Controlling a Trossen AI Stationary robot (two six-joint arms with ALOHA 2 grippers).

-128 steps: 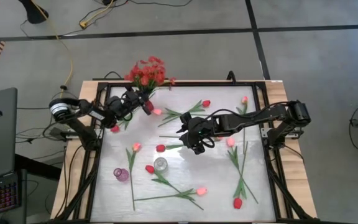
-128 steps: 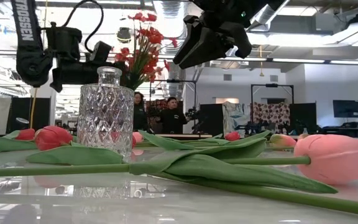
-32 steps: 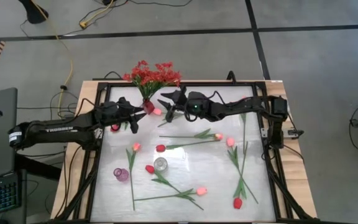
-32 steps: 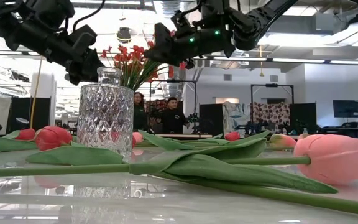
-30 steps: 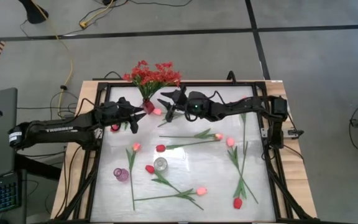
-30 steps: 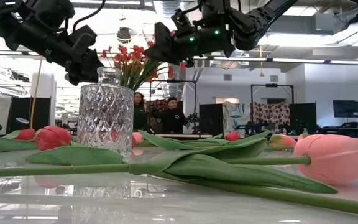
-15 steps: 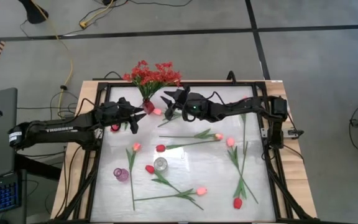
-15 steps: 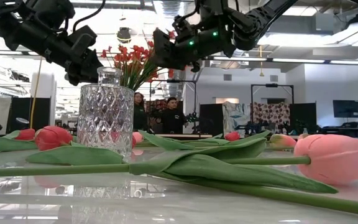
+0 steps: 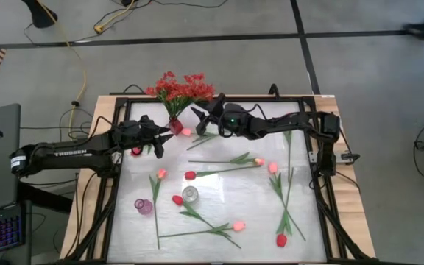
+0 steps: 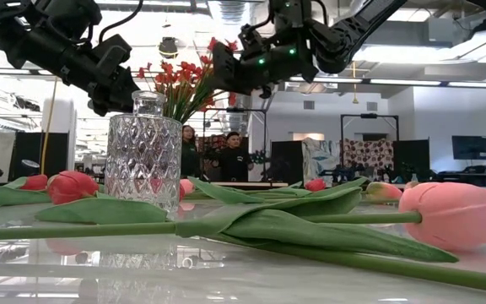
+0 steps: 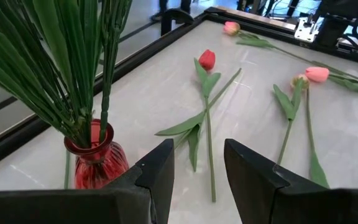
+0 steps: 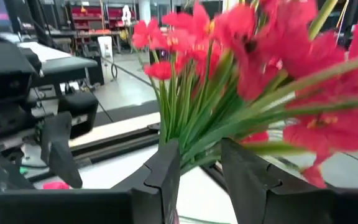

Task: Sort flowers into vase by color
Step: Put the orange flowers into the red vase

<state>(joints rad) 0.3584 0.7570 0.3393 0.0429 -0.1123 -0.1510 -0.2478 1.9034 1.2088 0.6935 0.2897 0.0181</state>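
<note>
A small red vase stands near the table's far edge and holds bushy sprays of red blossoms. It also shows in the left wrist view. My left gripper is open and empty, just left of the vase. My right gripper is open, raised on the right of the sprays. In the right wrist view green stems of the sprays show between its fingers. Red and pink tulips lie flat on the table, among them a pink one beside the vase. My right gripper's open fingers point at the sprays' green stems, coming level from the table's right side, above the vase's mouth. I cannot tell whether they touch the stems.
A clear glass vase and a small purple vase stand in the near half of the table. Tulips lie scattered around them and along the right side. A black frame rims the table. People stand in the room behind.
My right gripper has gone a long way toward the table's far edge and a little left, up against the red sprays, its fingers staying open. The blossoms now show closer around it. My left arm has moved, and its gripper has opened.
</note>
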